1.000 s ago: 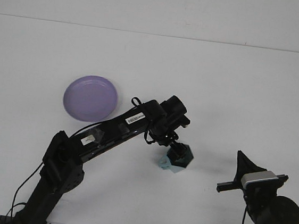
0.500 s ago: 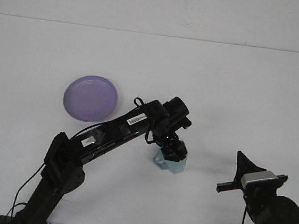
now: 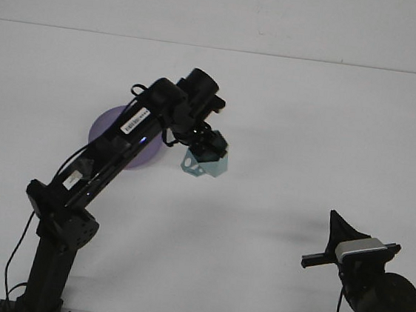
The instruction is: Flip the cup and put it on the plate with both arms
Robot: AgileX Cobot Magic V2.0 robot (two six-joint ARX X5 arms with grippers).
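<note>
The light is bright and even, washing the white table (image 3: 307, 136) almost flat. Shadows are soft and faint: a pale smudge lies under the left arm (image 3: 132, 129) at centre-left, another near the right arm (image 3: 363, 277) at lower right. The black arms lose surface detail. The small cup (image 3: 203, 167) looks slightly blurred, perhaps from motion. The far table edge bows a little at upper left.

You have one cup (image 3: 204, 164), one purple plate (image 3: 107, 127), and two arms — left (image 3: 111, 153), right (image 3: 370, 281) — on one table (image 3: 329, 139).
</note>
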